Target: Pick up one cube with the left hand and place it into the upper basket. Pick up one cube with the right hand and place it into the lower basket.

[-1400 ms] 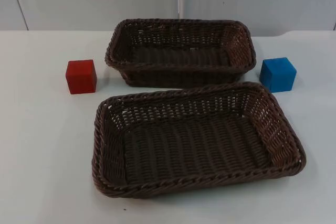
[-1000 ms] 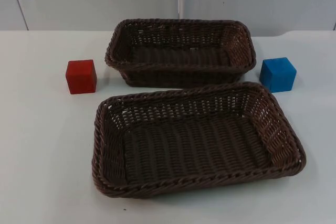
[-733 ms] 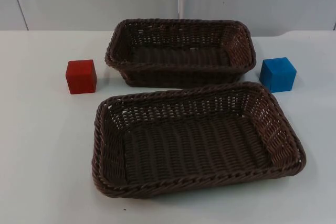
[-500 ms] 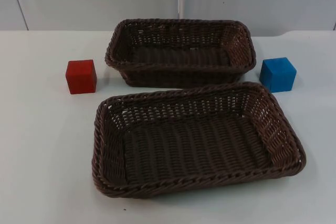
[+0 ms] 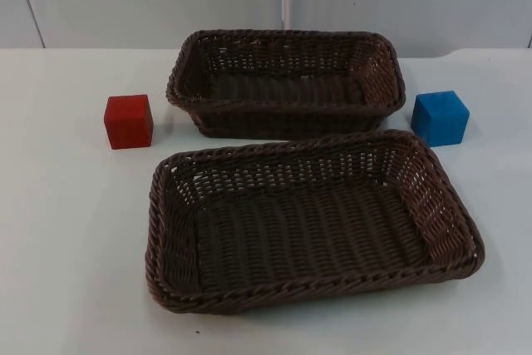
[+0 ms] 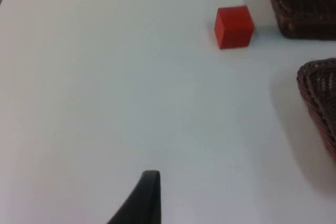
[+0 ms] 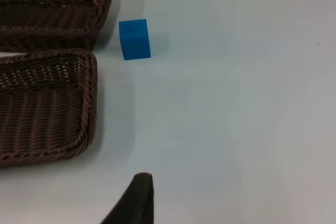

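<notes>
1. Red cube, small and matte (image 5: 128, 121), sits on the white table top (image 5: 66, 230), ahead of the left gripper (image 6: 144, 198) and well apart from it, just beside the upper dark-brown woven wicker basket (image 5: 287, 81), not touching.
2. Blue cube, same size (image 5: 440, 117), sits ahead of the right gripper (image 7: 137, 199), well apart, beside the gap where the upper basket meets the lower dark-brown woven wicker basket (image 5: 307, 218).
3. Both baskets hold nothing; no cube picked yet, so my read is the task is at its start, approach phase.
4. Step in hand, by my judgement: left arm reaches for the red cube. Do it well: come in from above, square the fingers to two opposite flat faces, keep the inner finger off the basket wall, centre before closing.
5. Lift needs to clear the upper basket's rim before moving across; release low over the weave so the cube doesn't bounce.
6. Right side mirrors this for the blue cube into the lower basket; tight spot there is the basket corners next to the cube.
7. Left gripper: one black fingertip (image 6: 149, 182) visible over bare table, touching nothing; spread or pressed together, cannot tell.
8. Right gripper: same, one fingertip (image 7: 142, 184) over bare table, holding nothing visible; opening cannot be told.
</notes>
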Robot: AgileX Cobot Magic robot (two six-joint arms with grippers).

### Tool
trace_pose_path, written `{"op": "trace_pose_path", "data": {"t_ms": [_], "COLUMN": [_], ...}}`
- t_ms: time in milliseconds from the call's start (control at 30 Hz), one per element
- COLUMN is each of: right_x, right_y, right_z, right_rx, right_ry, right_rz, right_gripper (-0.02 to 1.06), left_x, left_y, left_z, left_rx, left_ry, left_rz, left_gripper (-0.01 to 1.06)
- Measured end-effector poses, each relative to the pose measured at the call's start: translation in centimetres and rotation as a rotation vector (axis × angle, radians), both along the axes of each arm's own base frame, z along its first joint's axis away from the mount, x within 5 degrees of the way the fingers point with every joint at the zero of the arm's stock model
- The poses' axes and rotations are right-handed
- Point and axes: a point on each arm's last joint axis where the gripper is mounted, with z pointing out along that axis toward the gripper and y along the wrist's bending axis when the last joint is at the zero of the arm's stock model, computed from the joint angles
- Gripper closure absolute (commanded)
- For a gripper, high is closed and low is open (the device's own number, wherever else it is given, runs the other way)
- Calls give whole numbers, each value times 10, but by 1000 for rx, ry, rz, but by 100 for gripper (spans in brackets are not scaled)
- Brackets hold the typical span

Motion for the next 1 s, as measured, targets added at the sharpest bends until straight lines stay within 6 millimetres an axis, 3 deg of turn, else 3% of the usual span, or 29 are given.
{"op": "trace_pose_path", "data": {"t_ms": [400,1000], "right_x": [0,0], "right_y": [0,0], "right_z": [0,0], "right_rx": [0,0], "right_ry": [0,0], "right_rz": [0,0], "right_gripper": [-1,-1], "left_x": [31,65], "left_y": [0,-10], "left_z": [-10,-15], "left_rx": [-2,-64], "left_ry": [144,136], "left_rz": [2,-97], "left_gripper": [0,0]}}
